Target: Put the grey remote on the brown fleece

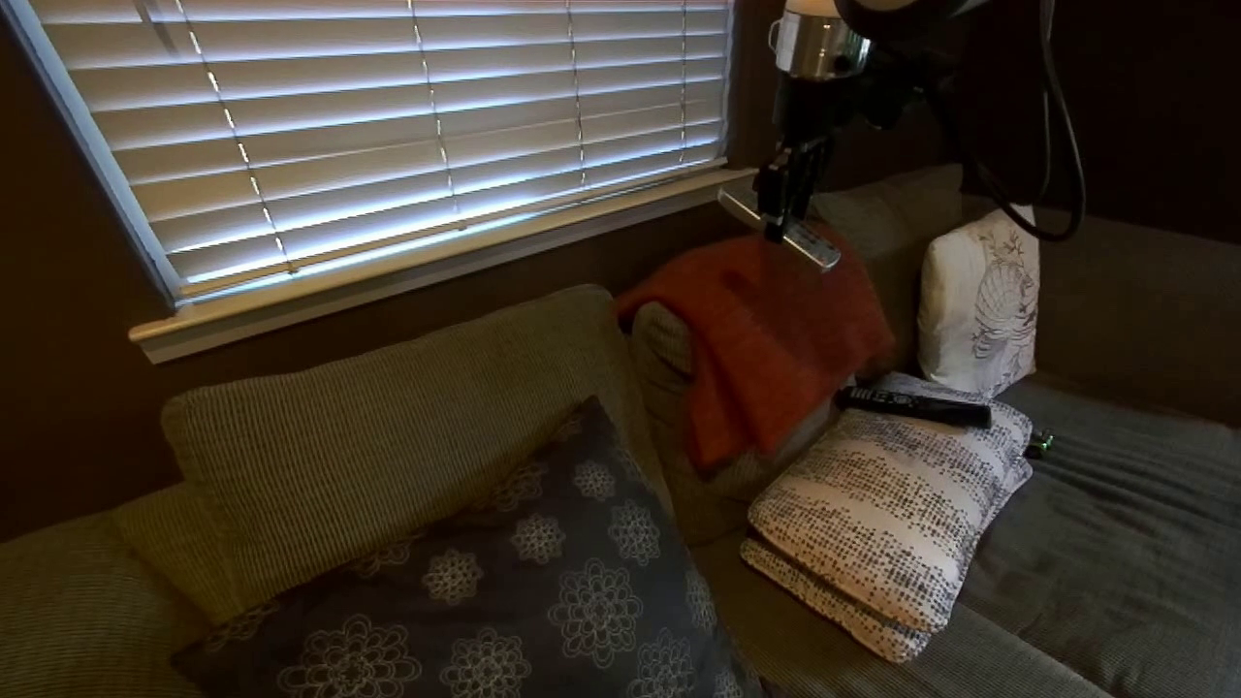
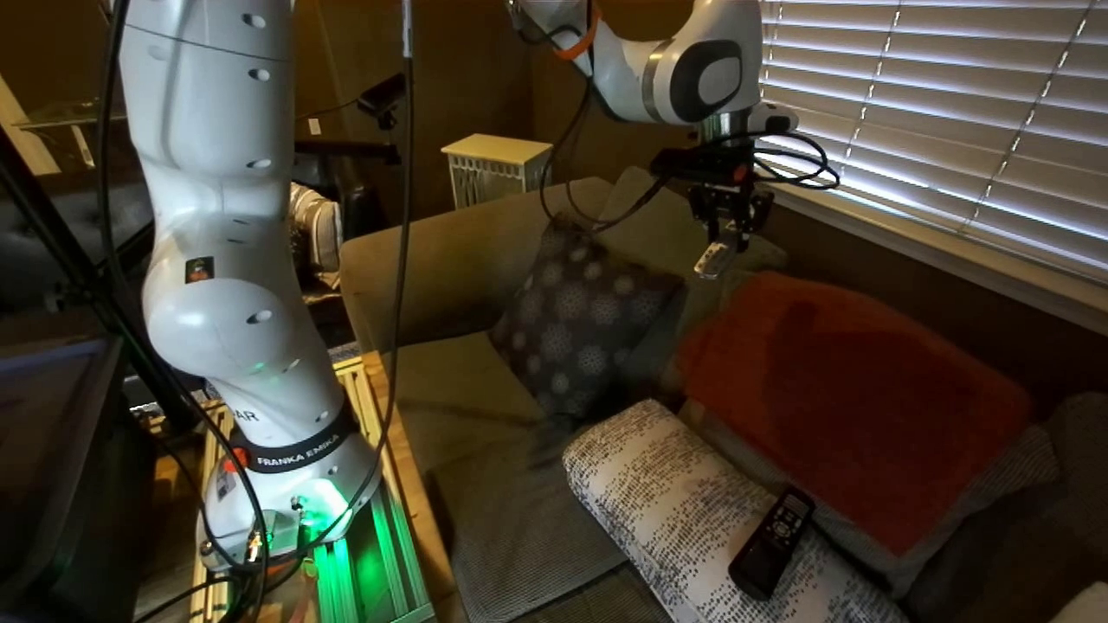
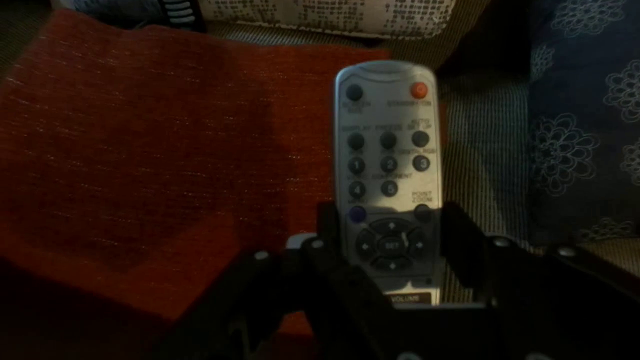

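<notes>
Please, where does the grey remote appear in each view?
In an exterior view: grey remote, right of centre, upper half.
In an exterior view: grey remote, right of centre, slightly above mid-height.
Wrist view: grey remote, just right of centre.
Landmark all views share: orange fleece.

Dim overall, daylight through blinds [image 1: 504,107], green glow on robot base [image 2: 290,493], shadows on orange fleece [image 2: 866,389]

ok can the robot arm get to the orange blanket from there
Probably yes: the gripper, closed on the grey remote, hangs higher than the blanket, near one edge, and nothing visible blocks the way.
</notes>
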You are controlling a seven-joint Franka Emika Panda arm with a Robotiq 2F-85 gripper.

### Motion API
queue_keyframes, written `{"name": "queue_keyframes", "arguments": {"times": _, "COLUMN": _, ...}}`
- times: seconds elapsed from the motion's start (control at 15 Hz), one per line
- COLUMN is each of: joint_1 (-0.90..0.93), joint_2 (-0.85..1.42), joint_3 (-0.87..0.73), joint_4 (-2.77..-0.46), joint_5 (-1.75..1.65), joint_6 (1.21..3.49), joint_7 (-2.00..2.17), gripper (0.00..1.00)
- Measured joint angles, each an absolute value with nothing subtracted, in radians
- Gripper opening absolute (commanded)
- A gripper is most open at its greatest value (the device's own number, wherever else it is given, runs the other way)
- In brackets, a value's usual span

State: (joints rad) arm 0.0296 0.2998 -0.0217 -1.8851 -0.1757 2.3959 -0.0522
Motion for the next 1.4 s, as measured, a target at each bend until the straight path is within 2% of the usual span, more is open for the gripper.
{"name": "queue_keyframes", "arguments": {"times": 0.47, "joint_1": 0.031, "joint_2": 0.412, "joint_3": -0.023, "joint_4": -1.649, "joint_5": -0.178, "joint_6": 2.253, "joint_7": -0.044, "gripper": 0.28}}
{"name": "queue_keyframes", "arguments": {"times": 1.4, "joint_1": 0.029, "joint_2": 0.836, "joint_3": -0.037, "joint_4": -1.063, "joint_5": -0.178, "joint_6": 1.974, "joint_7": -0.048, "gripper": 0.28}}
